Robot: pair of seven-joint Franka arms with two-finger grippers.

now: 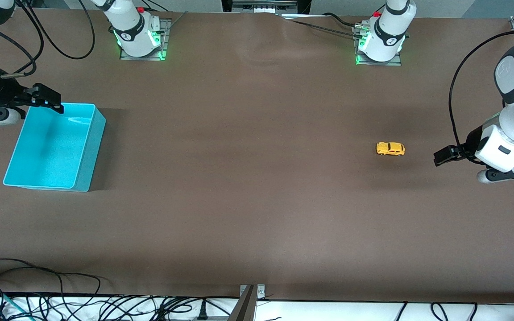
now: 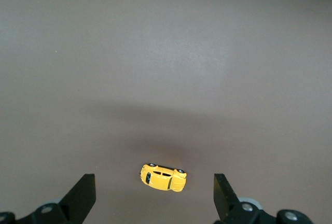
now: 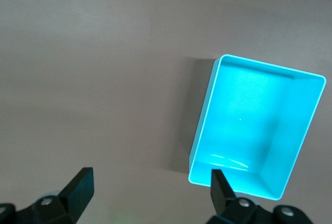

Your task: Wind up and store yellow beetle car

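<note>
Toward the left arm's end of the table [image 1: 257, 223], we find the yellow beetle car [image 1: 390, 149] untouched, well apart from the cyan bin [image 1: 85, 160]. Left gripper [image 1: 444, 156] hangs wide beside the car, right gripper [image 1: 47, 99] wide over the bin's rim; nothing held. We judge the pickup not yet begun: next, the left gripper must descend and straddle the car.

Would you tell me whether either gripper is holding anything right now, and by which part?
Nothing is held. The left gripper is open above the yellow beetle car; the right gripper is open by the cyan bin.
</note>
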